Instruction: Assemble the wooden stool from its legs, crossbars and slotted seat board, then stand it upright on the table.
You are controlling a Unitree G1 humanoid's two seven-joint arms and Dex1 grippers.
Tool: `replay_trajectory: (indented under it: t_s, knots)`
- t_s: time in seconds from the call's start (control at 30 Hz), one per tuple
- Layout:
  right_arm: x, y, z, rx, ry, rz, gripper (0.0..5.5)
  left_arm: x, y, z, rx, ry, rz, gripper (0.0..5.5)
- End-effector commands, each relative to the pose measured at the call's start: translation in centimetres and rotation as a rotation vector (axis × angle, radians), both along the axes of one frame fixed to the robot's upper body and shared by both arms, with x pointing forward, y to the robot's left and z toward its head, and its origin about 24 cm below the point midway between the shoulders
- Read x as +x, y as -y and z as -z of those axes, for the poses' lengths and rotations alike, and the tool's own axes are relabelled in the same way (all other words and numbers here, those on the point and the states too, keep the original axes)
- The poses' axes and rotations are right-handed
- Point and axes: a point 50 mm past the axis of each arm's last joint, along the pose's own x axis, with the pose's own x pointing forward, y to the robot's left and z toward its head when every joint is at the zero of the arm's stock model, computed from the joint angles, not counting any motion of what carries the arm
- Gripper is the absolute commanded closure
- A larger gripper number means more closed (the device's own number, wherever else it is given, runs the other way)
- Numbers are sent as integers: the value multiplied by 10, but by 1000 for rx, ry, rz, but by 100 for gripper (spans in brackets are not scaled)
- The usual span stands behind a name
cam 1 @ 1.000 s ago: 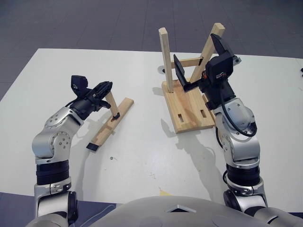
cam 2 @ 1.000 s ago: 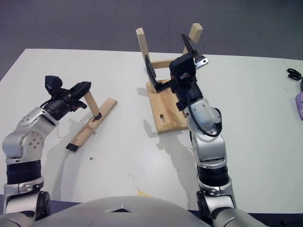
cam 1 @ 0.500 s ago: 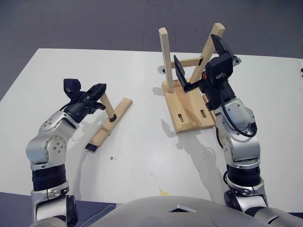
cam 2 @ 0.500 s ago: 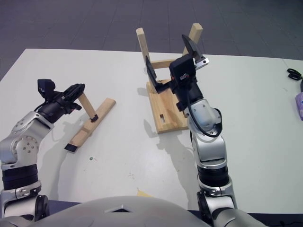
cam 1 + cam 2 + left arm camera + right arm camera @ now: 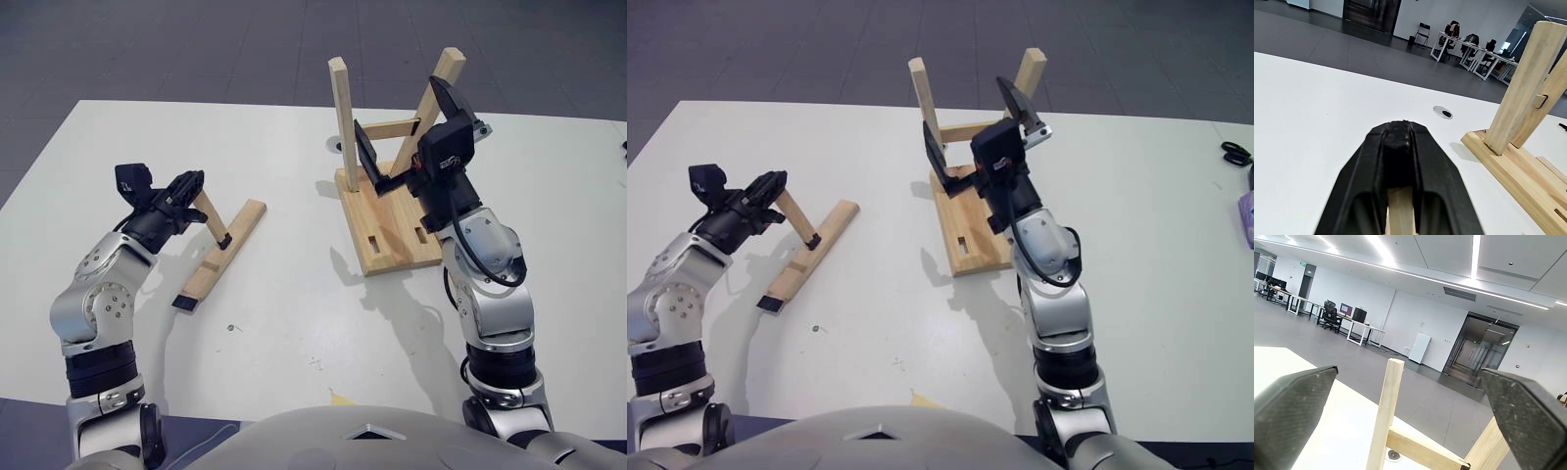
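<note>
The slotted seat board (image 5: 392,230) lies flat on the white table with two legs (image 5: 343,113) standing up from it, joined by a crossbar (image 5: 392,128). My right gripper (image 5: 404,127) is open, one finger on each side of that crossbar and the right-hand leg (image 5: 437,90), and I cannot tell if it touches. In the right wrist view the leg (image 5: 1385,411) and crossbar (image 5: 1422,451) show between its pads. My left gripper (image 5: 194,186) is shut on a short crossbar (image 5: 213,217) that rises at an angle from a loose leg (image 5: 223,255) lying on the table.
A round cable hole (image 5: 1443,113) sits in the table behind the seat board. A black object (image 5: 1234,152) and a purple one (image 5: 1247,206) lie at the table's far right edge. Bare table surface (image 5: 294,323) spreads between and in front of the arms.
My left arm has drawn back to the left, dragging the crossbar and loose leg with it. My right gripper has shifted slightly left around the upright legs.
</note>
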Motion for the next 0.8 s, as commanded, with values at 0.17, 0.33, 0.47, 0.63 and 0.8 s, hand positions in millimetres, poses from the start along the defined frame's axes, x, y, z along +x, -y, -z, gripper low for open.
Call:
replay_trajectory:
  t_s: [0.17, 0.33, 0.47, 0.63, 0.8]
  knots:
    - [-3, -1, 2, 6, 1, 8, 10, 1, 0, -5, 8, -1, 5, 506]
    - [-3, 0, 1, 6, 1, 12, 10, -2, 5, 6, 33, -32, 7, 506]
    - [-3, 1, 2, 0, 0, 12, 10, -2, 1, 17, 64, -54, -40, 506]
    - [-2, 0, 1, -5, 2, 2, 10, 0, 12, 24, 76, -49, -45, 506]
    - [-3, -2, 1, -6, -1, -7, 10, 7, 22, 17, 79, -5, -13, 506]
